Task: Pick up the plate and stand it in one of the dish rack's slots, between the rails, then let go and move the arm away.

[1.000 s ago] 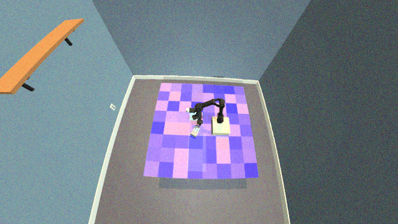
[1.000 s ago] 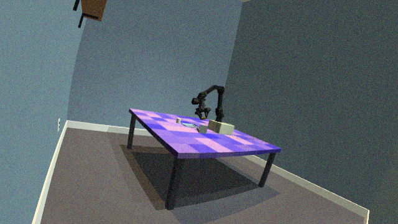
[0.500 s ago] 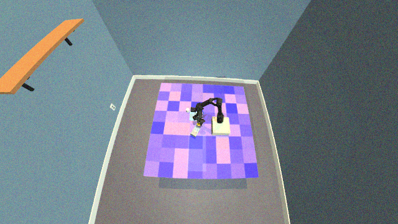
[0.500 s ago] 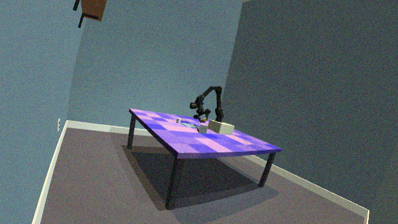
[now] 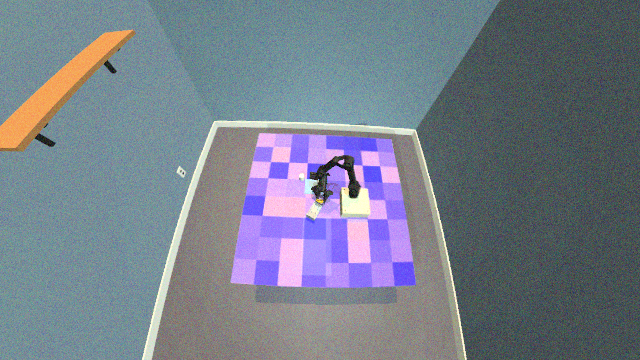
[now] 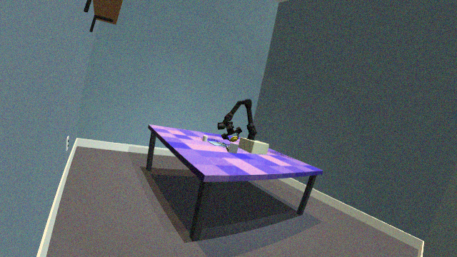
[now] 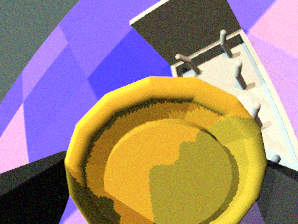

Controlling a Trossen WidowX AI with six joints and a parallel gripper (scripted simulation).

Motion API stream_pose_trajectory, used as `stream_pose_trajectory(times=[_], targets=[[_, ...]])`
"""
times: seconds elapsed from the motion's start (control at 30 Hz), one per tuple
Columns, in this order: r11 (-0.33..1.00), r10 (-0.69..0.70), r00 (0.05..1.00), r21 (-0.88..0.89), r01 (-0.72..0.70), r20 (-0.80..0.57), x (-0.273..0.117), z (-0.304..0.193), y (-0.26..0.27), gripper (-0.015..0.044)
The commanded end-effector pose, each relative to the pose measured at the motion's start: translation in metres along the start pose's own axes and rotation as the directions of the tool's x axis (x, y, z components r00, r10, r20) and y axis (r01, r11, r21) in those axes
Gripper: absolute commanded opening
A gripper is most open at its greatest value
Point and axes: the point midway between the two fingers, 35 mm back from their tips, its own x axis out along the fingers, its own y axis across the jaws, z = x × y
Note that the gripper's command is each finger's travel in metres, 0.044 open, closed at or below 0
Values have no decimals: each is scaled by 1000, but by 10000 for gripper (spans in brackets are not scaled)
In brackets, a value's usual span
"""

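Note:
The yellow plate (image 5: 320, 201) (image 6: 234, 138) (image 7: 170, 175) is held off the table, its round face turned to the wrist camera. My gripper (image 5: 322, 196) (image 6: 233, 137) (image 7: 166, 168) is shut on the plate, with one dark finger at each side of its rim. The cream dish rack (image 5: 314, 210) (image 6: 233, 148) (image 7: 187, 30) stands on the table, close beside and below the plate. Its tall end wall and several short upright pegs show in the wrist view beyond the plate's upper right edge. The plate hides the near part of the rack there.
A light blue flat square (image 5: 309, 186) (image 6: 216, 143) lies beside the rack under the arm. A small white cup-like object (image 5: 301, 177) (image 6: 204, 138) stands farther off. The arm's base sits on a cream block (image 5: 355, 207) (image 6: 260, 147) to the right of the rack.

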Motion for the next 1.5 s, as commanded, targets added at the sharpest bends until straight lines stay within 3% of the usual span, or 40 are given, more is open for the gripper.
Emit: stream_pose_trajectory(times=[0.0, 0.4, 0.87, 1.47], targets=[[995, 27, 996, -98, -18, 88, 1, -3, -1, 0], [940, 62, 948, -339, 49, 311, -2, -8, -3, 0], [802, 57, 828, -519, 295, 558, -12, -12, -4, 0], [795, 54, 822, -522, 308, 567, -6, -15, -9, 0]])
